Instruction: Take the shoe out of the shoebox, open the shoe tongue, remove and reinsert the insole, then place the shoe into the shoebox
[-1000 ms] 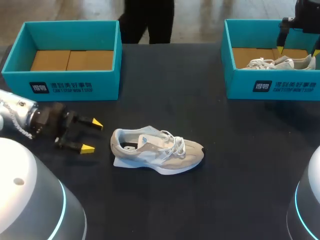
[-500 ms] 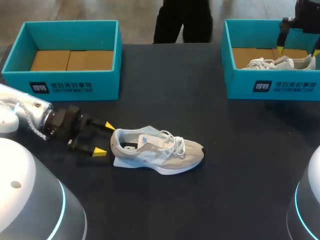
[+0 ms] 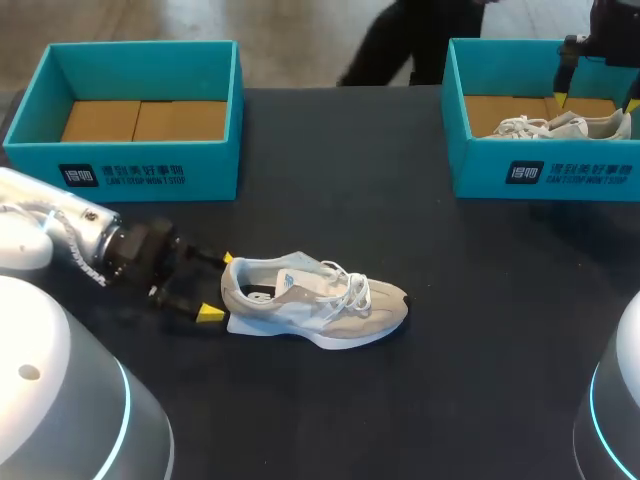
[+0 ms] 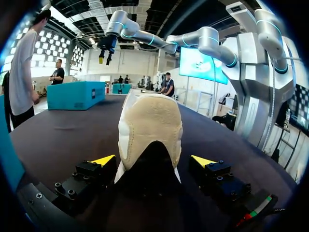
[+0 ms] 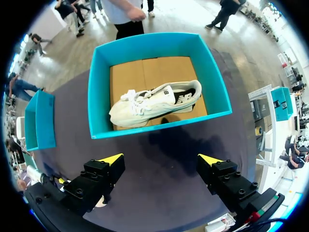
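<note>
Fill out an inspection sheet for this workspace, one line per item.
Surface: dark table, bare around the shoe.
Job's things: shoe on the table; left box holds only cardboard; right box holds a second shoe.
Clutter: nothing seen.
Pincers: left pincer open, fingers either side of the shoe's heel; right pincer open above the right box.
Cables: nothing seen on the table.
Surroundings: nothing seen reaching over the table.

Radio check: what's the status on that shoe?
Left gripper open, fingers flanking shoe heel. Right gripper open above second shoe in shoebox. Nothing in the way.
</note>
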### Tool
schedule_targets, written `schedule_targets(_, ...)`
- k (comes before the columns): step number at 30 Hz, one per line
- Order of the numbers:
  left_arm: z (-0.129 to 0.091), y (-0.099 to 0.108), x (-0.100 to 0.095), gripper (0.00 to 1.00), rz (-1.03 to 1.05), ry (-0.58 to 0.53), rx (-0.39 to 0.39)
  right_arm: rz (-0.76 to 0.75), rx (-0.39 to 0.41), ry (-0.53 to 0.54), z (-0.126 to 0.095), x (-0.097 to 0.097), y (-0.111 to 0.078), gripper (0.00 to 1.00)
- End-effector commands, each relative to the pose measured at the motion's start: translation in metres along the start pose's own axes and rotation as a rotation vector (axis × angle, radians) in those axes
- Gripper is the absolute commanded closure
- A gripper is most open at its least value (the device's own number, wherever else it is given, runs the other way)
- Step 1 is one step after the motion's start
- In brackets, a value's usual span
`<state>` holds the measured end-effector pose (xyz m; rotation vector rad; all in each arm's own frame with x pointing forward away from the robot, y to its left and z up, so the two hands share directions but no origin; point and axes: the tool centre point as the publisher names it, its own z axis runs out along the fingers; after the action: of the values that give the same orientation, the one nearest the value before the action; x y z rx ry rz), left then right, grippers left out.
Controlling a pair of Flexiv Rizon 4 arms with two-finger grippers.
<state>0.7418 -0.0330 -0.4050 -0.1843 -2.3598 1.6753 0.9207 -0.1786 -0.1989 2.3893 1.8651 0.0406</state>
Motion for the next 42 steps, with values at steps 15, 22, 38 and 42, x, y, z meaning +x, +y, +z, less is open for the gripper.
schedule_targets(15,0.014,0.002,0.003,0.00,0.018,-0.055,0.007,0.000,-0.001,0.000,0.000,0.000,0.000,0.00)
schedule_targets(22,0.019,0.004,0.000,0.00,0.017,-0.055,0.003,0.000,-0.001,0.000,0.000,0.000,0.000,0.00)
schedule_targets(38,0.031,0.006,-0.013,0.00,0.022,-0.082,-0.003,0.000,-0.001,0.000,0.000,0.000,0.000,0.00)
schedule_targets(42,0.033,0.007,-0.016,0.00,0.019,-0.084,0.002,0.000,-0.001,0.000,0.000,0.000,0.000,0.00)
